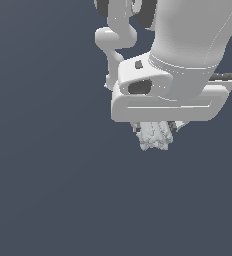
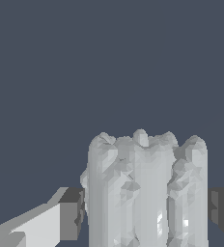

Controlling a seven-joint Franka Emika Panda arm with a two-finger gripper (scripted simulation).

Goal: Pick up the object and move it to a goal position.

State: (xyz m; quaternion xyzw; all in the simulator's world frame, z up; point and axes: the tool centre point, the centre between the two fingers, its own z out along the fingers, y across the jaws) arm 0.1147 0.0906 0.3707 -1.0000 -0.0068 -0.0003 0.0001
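Hand: the hand [image 1: 155, 131] points downward, its two dark pads pressed against opposite sides of the object, pinching it; the wrist view shows one pad [image 2: 71, 214] touching the lump's flank and the other close against the far flank.
Object: the object [image 1: 154, 136], a pale, ridged, bumpy lump, sits between the fingers, its lower part sticking out below the white hand body; in the wrist view the object [image 2: 145, 190] fills the space between the pads.
Surroundings: only flat dark blue-grey shows around and below the lump in both views. No bench surface, shadow or goal marker can be made out, so whether the lump is lifted or resting on something cannot be told for sure.
Stage: judged from the grip, the pick looks made and the carry to the goal remains.
Risk, slip: the pads bear on uneven ridges, so contact is probably patchy; a quick swing could let the lump rotate or slide out.
Risk, shallow hold: much of the lump hangs below the pads, giving it leverage to tilt.
Risk, placement: with no goal visible, overshooting is possible.
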